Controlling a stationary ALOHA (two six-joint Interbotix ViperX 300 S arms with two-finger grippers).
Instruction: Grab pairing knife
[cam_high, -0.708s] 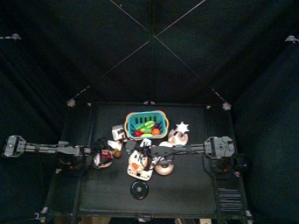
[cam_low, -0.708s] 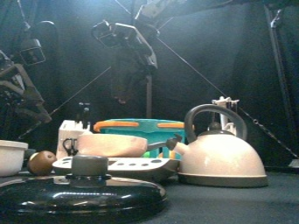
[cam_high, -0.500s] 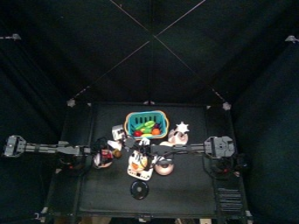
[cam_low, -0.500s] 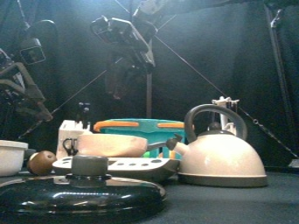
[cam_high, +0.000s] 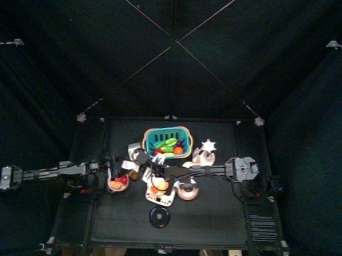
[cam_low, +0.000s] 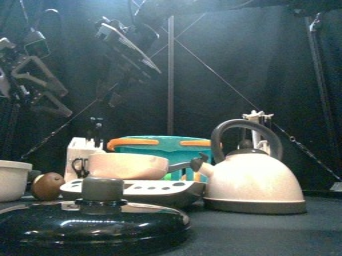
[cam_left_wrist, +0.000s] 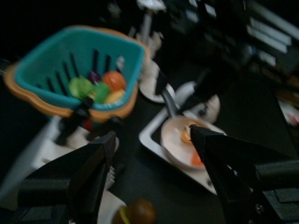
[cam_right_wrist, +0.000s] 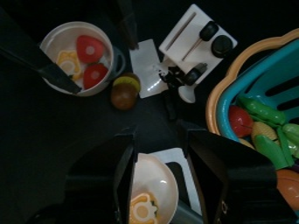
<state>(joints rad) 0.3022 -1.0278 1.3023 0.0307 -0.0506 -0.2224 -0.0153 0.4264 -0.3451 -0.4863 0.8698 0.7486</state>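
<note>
My right jaws (cam_right_wrist: 162, 145) stand wide apart with nothing between them, hanging above a shallow pan (cam_right_wrist: 149, 194) that holds what looks like a cut yellow pepper. My left jaws (cam_left_wrist: 162, 171) are also spread and empty; that view is blurred, so I take little else from it.

Beyond the right jaws stands the white knife block (cam_right_wrist: 187, 42), and I place everything else from it. The paring knife (cam_right_wrist: 211, 31) is, as far as I can judge, one of the black handles sticking out of the block's top. A second handle (cam_right_wrist: 223, 49) sits just beside it, and I cannot tell which is the smaller knife. A brownish round fruit (cam_right_wrist: 122, 91) lies near the block's foot. A white bowl (cam_right_wrist: 77, 54) of cut food sits to one side of the block and the teal basket (cam_right_wrist: 260, 92) of vegetables to the other. In the front view the block stands on the counter (cam_low: 267, 235) behind a pan lid (cam_low: 87, 222).

I expect the knife to be light and stiff, with a smooth handle that may slip and a thin blade. I should pinch the handle across its flat sides, low near the block, and draw straight along the slot so that the block does not tip.
</note>
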